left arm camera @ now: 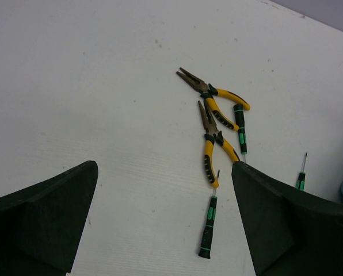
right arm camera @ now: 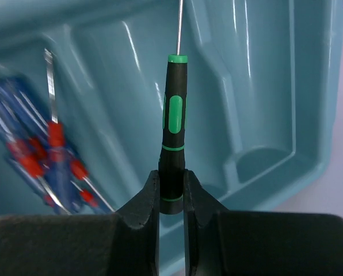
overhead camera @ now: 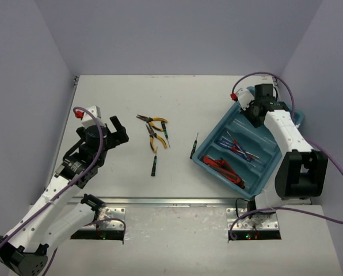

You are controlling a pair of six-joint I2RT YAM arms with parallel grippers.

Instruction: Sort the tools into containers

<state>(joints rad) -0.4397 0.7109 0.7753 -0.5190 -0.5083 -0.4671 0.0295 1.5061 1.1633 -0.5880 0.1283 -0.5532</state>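
My right gripper (right arm camera: pixel 171 192) is shut on the butt of a black-green screwdriver (right arm camera: pixel 173 121) and holds it above an empty long compartment of the teal tray (right arm camera: pixel 263 86); in the top view it (overhead camera: pixel 251 114) hangs over the tray's far end (overhead camera: pixel 273 150). Blue screwdrivers (right arm camera: pixel 48 158) lie in a neighbouring compartment (overhead camera: pixel 237 146), red pliers (overhead camera: pixel 228 168) in the nearest one. My left gripper (left arm camera: pixel 166 230) is open and empty above the table (overhead camera: pixel 119 131). Two yellow pliers (left arm camera: pixel 213 98) (left arm camera: pixel 209 146) and black-green screwdrivers (left arm camera: pixel 208 224) (left arm camera: pixel 240 129) (left arm camera: pixel 301 175) lie ahead of it.
In the top view the loose tools sit mid-table: pliers (overhead camera: pixel 153 121) (overhead camera: pixel 152 138), screwdrivers (overhead camera: pixel 165 135) (overhead camera: pixel 153 165), and one (overhead camera: pixel 194 146) close to the tray's left rim. Grey walls enclose the white table on the left, far and right sides.
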